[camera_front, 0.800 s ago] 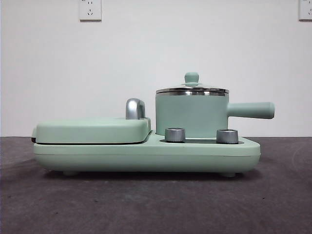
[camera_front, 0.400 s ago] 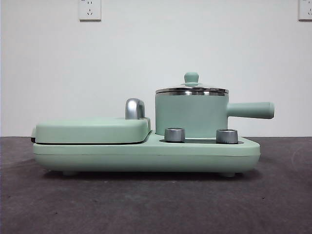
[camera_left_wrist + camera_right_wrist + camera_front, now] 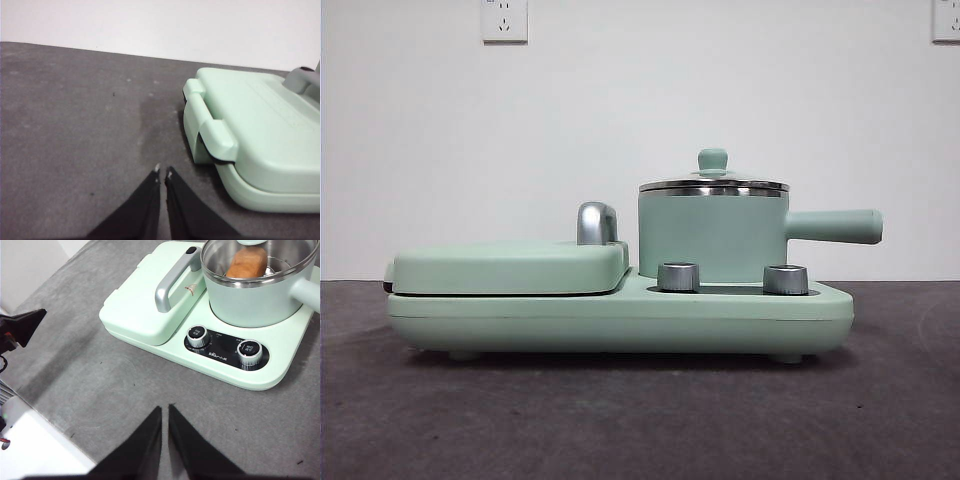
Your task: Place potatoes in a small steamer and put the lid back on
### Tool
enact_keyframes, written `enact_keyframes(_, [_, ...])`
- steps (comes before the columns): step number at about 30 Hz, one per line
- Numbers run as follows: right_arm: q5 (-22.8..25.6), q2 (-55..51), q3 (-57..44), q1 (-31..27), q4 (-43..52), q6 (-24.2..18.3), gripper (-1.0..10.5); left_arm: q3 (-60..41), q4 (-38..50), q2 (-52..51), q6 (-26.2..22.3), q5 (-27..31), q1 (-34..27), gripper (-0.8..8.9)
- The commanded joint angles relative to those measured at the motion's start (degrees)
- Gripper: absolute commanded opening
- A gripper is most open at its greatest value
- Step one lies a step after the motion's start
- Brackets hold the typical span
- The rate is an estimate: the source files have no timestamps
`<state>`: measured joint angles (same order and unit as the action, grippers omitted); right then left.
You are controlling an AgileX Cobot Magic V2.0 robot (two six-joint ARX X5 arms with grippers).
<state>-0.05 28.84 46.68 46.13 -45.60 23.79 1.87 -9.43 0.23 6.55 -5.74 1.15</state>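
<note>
The small steamer stands on the right half of the mint-green cooker, its long handle pointing right. The lid sits on its steel rim, knob up. Through the glass, the right wrist view shows the orange-brown potato lying inside the steamer. My right gripper hovers shut over the grey table in front of the cooker, holding nothing. My left gripper is shut and empty, low over the table beside the cooker's griddle end. Neither arm shows in the front view.
The flat griddle with its closed cover and chrome handle fills the cooker's left half. Two steel dials stand on the base in front of the steamer. Dark grey table surrounds the cooker.
</note>
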Motion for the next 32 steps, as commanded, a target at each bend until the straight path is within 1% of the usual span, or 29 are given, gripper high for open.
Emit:
enact_keyframes(1, [0.09, 0.13, 0.52, 0.57, 0.59, -0.48, 0.2, -1.14, -1.22, 0.04, -1.38, 0.59, 0.55, 0.22])
enact_keyframes(11, [0.09, 0.13, 0.52, 0.57, 0.59, -0.48, 0.2, -1.14, -1.25, 0.07, -1.05, 1.77, 2.23, 0.22])
enact_keyframes(15, [0.09, 0.13, 0.52, 0.57, 0.59, -0.48, 0.2, -1.14, -1.49, 0.28, -0.46, 5.22, 2.89, 0.22])
enact_keyframes(32, [0.09, 0.13, 0.52, 0.57, 0.59, -0.48, 0.2, -1.14, -1.29, 0.22, -0.5, 5.33, 3.06, 0.22])
